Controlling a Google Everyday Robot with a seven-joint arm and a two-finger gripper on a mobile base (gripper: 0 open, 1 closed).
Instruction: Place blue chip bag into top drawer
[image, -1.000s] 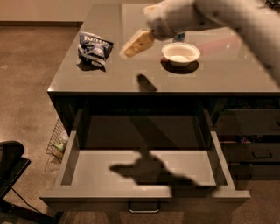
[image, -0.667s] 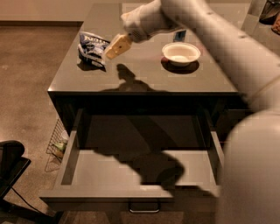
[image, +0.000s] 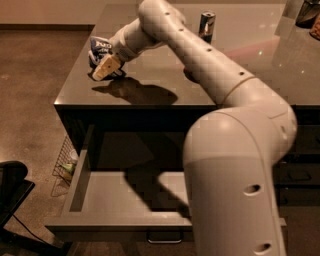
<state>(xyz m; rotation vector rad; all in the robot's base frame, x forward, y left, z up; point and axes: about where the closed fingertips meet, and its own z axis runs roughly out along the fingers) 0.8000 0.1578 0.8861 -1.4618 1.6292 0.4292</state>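
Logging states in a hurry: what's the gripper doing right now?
Gripper: at the blue chip bag on the countertop; open, closed or holding cannot be told.

Floor (image: 35, 100): brown, speckled, matte, filling the left side.
Wall (image: 45, 12): a pale strip along the top left edge.
Countertop (image: 260, 65): dark, glossy cabinet top, with a pinkish sheen of reflected light on the right; a soft shadow lies at its left end, below my gripper (image: 106, 69), which is low near the left edge.
Lower drawer fronts (image: 300, 175): dark, at right.
Wire basket (image: 64, 162): on the floor beside the cabinet's left side.
Black object (image: 12, 185): lower left, unidentifiable.
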